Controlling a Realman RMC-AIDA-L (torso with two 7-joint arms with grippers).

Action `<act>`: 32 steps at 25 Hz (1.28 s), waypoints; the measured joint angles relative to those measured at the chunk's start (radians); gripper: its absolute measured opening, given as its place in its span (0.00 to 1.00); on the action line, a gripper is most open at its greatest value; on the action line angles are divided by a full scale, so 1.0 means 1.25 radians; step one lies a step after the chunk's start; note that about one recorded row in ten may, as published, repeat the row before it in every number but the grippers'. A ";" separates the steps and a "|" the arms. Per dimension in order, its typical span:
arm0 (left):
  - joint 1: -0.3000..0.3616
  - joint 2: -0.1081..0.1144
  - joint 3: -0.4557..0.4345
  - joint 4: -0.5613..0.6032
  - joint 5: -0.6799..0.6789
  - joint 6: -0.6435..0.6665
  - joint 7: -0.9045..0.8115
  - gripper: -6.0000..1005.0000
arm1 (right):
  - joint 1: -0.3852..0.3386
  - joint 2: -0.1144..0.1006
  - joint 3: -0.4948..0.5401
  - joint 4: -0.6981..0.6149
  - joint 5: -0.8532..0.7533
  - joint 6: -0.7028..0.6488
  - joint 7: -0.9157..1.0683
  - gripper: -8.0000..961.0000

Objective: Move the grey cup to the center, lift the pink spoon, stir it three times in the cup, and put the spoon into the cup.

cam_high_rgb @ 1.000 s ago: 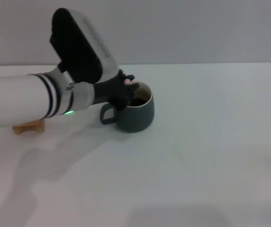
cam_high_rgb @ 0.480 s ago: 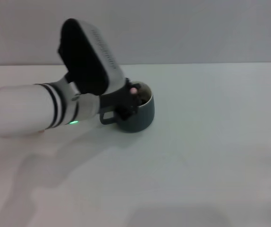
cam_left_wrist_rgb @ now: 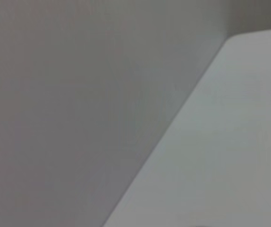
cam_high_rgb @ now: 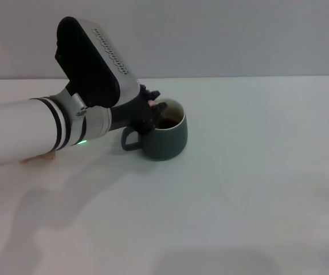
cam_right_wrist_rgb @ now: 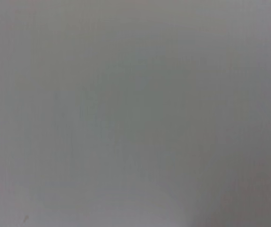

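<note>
The grey cup (cam_high_rgb: 167, 140) stands on the white table a little left of the middle in the head view, its loop handle pointing left and dark liquid inside. My left gripper (cam_high_rgb: 151, 110) reaches in from the left and hangs over the cup's left rim, shut on the pink spoon (cam_high_rgb: 152, 103). Only a small pale pink bit of the spoon shows between the black fingers; its bowl is hidden in the cup. The left wrist view shows only wall and table. The right gripper is out of view.
A tan wooden block (cam_high_rgb: 37, 158) peeks out under my left forearm at the left. The white table (cam_high_rgb: 256, 189) stretches to the right and front of the cup. A grey wall stands behind the table.
My left gripper swung right across the cup's mouth half a second ago and has now come back to the left rim. The cup has stayed in place.
</note>
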 joint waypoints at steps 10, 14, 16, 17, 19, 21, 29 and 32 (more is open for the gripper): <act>0.106 0.000 0.121 -0.013 -0.016 0.463 -0.004 0.45 | -0.006 0.000 0.000 0.000 0.001 -0.005 0.000 0.01; 0.167 0.006 0.199 0.024 -0.027 0.861 -0.073 0.59 | -0.007 0.000 0.000 0.000 0.002 -0.008 0.000 0.01; 0.192 0.007 0.219 0.064 0.000 1.030 -0.169 0.64 | -0.007 0.000 0.000 0.000 0.003 -0.009 0.000 0.01; 0.202 0.007 0.222 0.091 0.024 1.107 -0.238 0.66 | -0.006 0.000 0.000 0.000 0.003 -0.010 0.000 0.01; 0.223 0.007 0.216 0.156 0.067 1.232 -0.388 0.69 | -0.006 0.000 0.000 0.000 0.003 -0.011 0.000 0.01; 0.234 0.007 0.194 0.225 0.096 1.308 -0.523 0.73 | -0.005 0.000 0.000 0.000 0.004 -0.015 0.000 0.01; 0.161 0.004 0.060 0.606 0.097 1.368 -0.716 0.78 | -0.009 0.000 0.000 0.000 0.005 -0.055 0.000 0.01; 0.116 0.006 0.052 0.757 0.101 1.384 -0.805 0.78 | -0.012 0.000 0.002 -0.004 0.005 -0.059 0.000 0.01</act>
